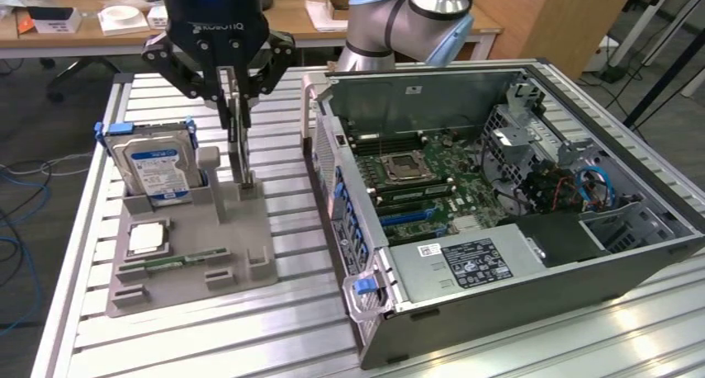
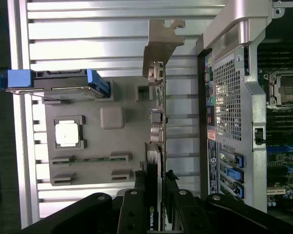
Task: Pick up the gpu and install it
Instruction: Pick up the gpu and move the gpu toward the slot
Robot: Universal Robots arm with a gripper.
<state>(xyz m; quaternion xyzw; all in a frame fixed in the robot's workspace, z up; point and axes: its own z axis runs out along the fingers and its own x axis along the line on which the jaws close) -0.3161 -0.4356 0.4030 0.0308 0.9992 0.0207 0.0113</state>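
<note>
While the memory stick point(image 1: 177, 261) and processor point(image 1: 147, 239) sit toward the grey holder tray's point(image 1: 187, 291) near edge, the gpu point(image 1: 240, 147) stands on edge by the tray's case-side edge — the gripper point(image 1: 236, 97) clamped on its top, probably to keep it square for a slot. At the far corner the hard drive point(image 1: 160, 159) sits upright; the open computer case point(image 1: 463, 262) lies alongside.
</note>
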